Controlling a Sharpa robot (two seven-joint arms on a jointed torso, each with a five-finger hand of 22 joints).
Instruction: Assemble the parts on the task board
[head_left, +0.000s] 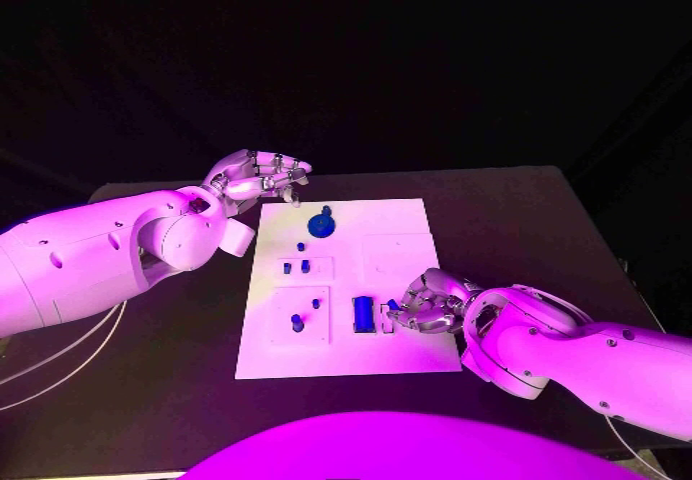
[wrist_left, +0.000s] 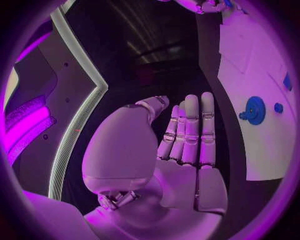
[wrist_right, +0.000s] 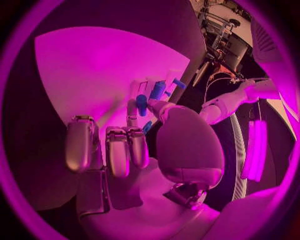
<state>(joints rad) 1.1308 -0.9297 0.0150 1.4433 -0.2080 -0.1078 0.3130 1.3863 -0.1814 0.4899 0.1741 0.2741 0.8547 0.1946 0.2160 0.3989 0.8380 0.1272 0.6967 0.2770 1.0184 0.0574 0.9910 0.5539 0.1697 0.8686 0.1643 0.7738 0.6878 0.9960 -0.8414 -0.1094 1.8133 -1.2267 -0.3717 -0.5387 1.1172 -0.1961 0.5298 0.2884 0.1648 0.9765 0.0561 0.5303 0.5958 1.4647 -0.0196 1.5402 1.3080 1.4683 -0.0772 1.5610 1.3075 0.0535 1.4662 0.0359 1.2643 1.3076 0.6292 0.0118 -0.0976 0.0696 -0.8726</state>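
Right hand fingers curl down onto task board by blue block (hold unclear); left hand open, empty.

Two white arms enter the head view, the left arm from the left edge and the right arm from the lower right. Their shells are smooth and rounded, swelling into bulbous wrist housings, with small dark dots that look like screw heads scattered along them. Thin pale cables loop under the left arm at the lower left of the frame. The left hand and right hand are silver and metallic. Their fingers are segmented, with rounded tips, rising from a flat panelled palm beside a domed thumb base.
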